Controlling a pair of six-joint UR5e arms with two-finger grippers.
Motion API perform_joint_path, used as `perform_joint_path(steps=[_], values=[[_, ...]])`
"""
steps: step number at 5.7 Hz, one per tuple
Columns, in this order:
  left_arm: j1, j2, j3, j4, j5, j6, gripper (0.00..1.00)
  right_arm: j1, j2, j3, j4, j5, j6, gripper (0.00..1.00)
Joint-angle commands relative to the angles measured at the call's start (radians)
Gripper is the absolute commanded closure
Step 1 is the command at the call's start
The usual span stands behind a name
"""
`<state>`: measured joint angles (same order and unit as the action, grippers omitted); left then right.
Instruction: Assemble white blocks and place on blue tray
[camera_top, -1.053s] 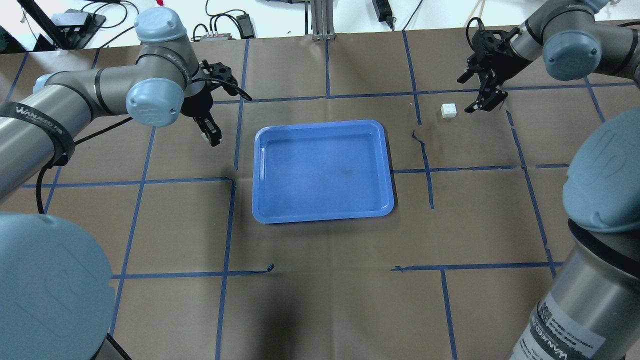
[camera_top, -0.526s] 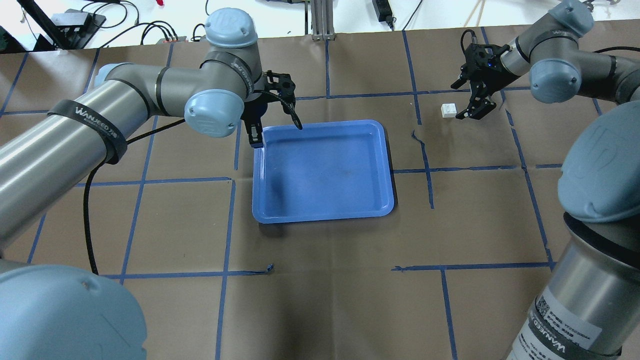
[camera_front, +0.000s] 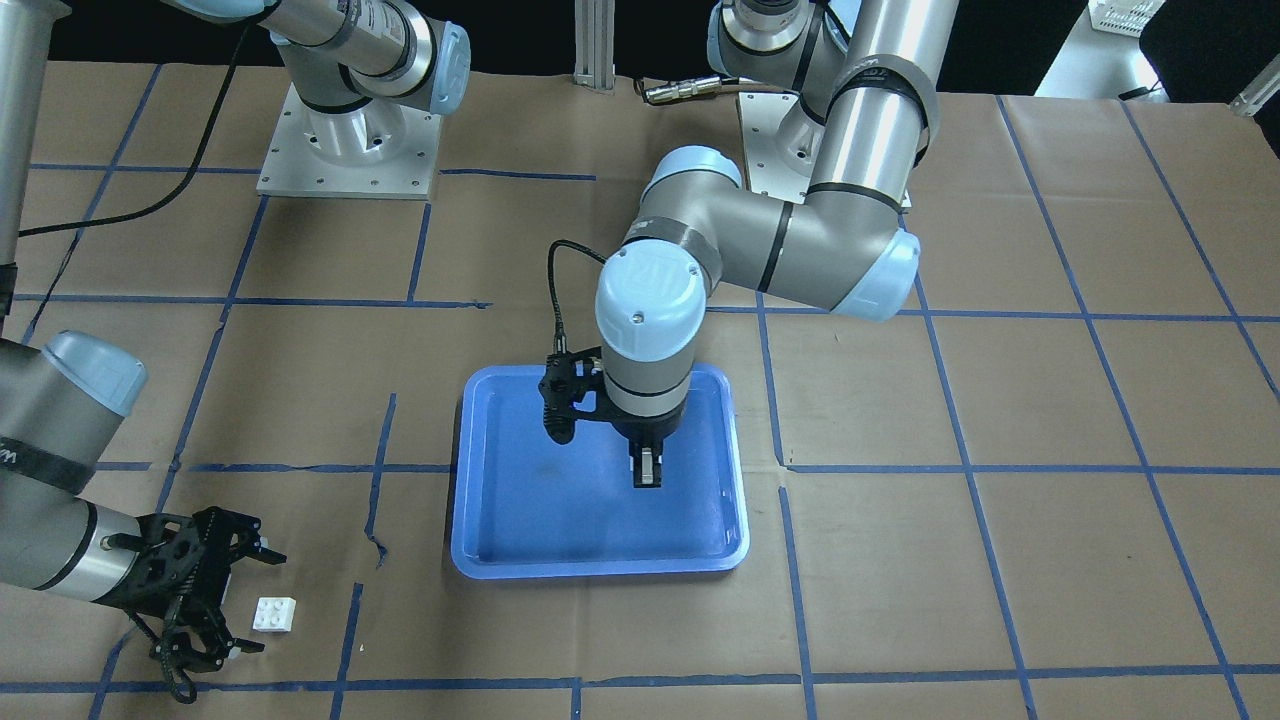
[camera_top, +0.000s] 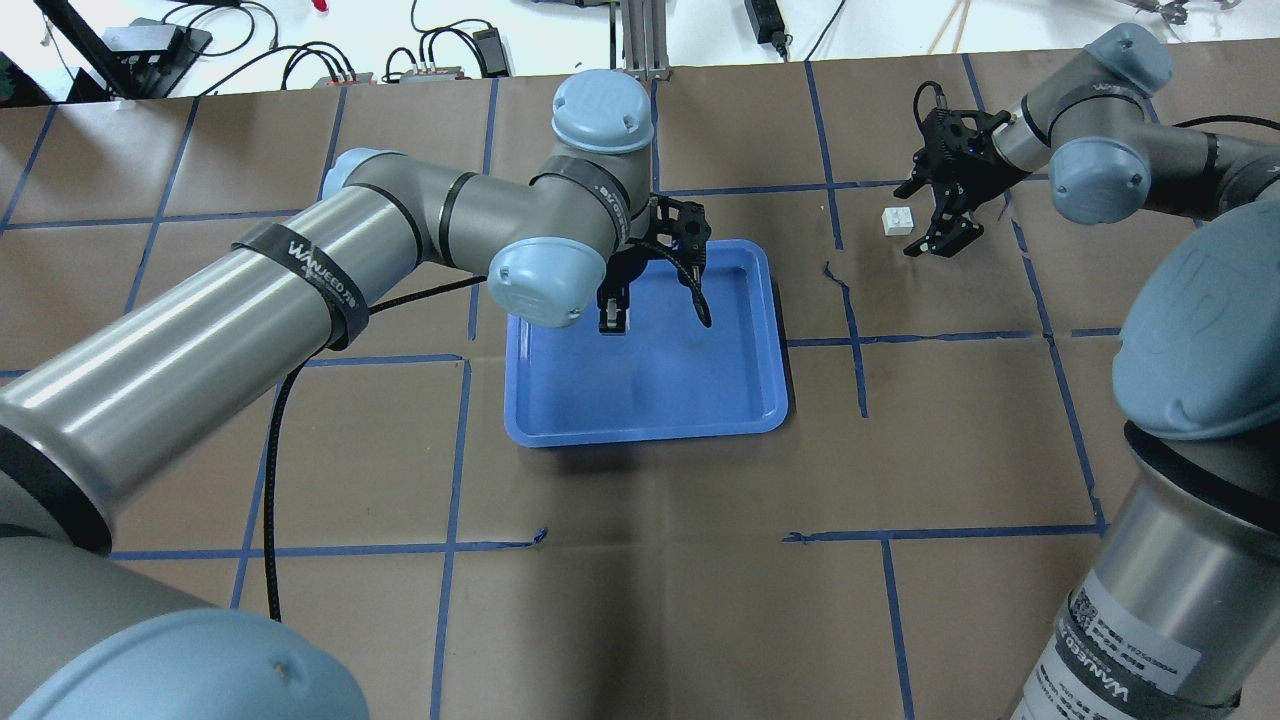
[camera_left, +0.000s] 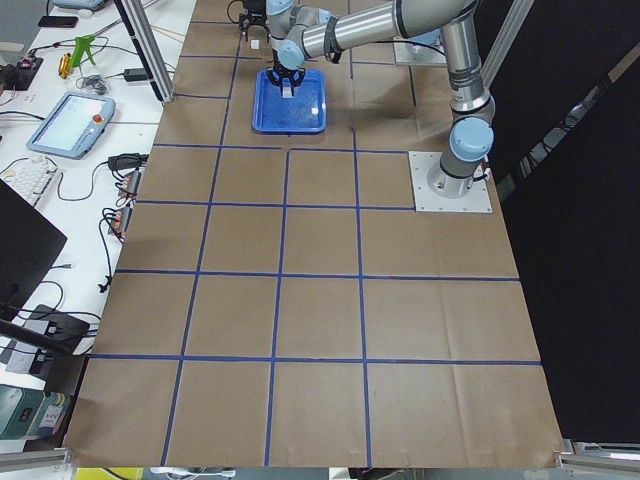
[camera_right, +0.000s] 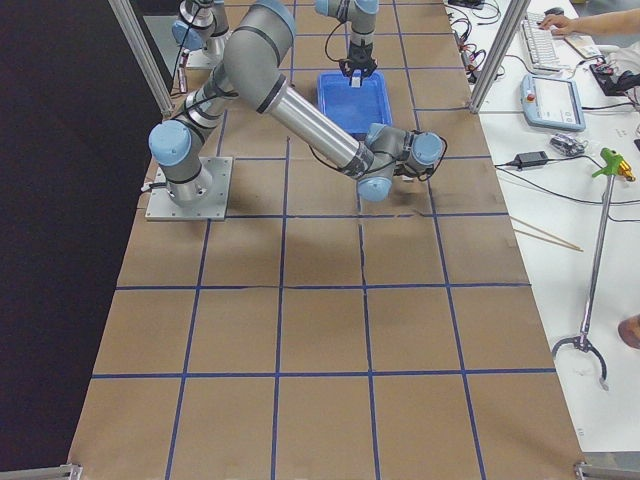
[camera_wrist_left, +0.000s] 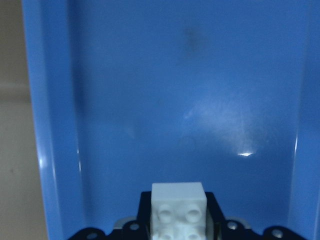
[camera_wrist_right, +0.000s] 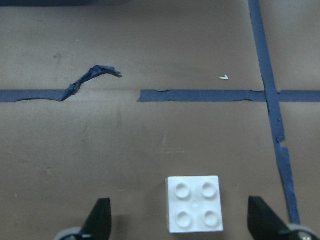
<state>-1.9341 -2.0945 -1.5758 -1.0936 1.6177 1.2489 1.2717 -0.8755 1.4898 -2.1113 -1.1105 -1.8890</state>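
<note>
The blue tray lies in the middle of the table, and it also shows in the front view. My left gripper hangs over the tray's middle, shut on one white block, with the tray floor below it. The other white block sits studs up on the brown paper at the far right. My right gripper is open around it. In the right wrist view the block lies between the two spread fingers, touching neither.
Brown paper with blue tape lines covers the table. A torn tape end lies to the left of the right block. Cables and power bricks sit past the far edge. The arm bases stand at the robot's side.
My left arm has swung right, from beside the tray to over its inside, carrying the white block. My right gripper has come down, so that its open fingers straddle the loose block.
</note>
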Motion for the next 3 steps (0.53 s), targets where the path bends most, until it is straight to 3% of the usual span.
perform_joint_path(steps=[1,2,3], values=[[-0.023,-0.05,-0.015,0.046,-0.002,-0.002,0.91,0.0,0.003,0.0,-0.029,-0.002,-0.001,0.26],[-0.035,-0.041,-0.044,0.053,-0.001,-0.003,0.9,0.0,0.003,-0.002,-0.029,-0.002,-0.001,0.35],[-0.036,-0.047,-0.061,0.12,-0.001,-0.003,0.88,0.0,0.003,-0.005,-0.029,-0.008,-0.001,0.52]])
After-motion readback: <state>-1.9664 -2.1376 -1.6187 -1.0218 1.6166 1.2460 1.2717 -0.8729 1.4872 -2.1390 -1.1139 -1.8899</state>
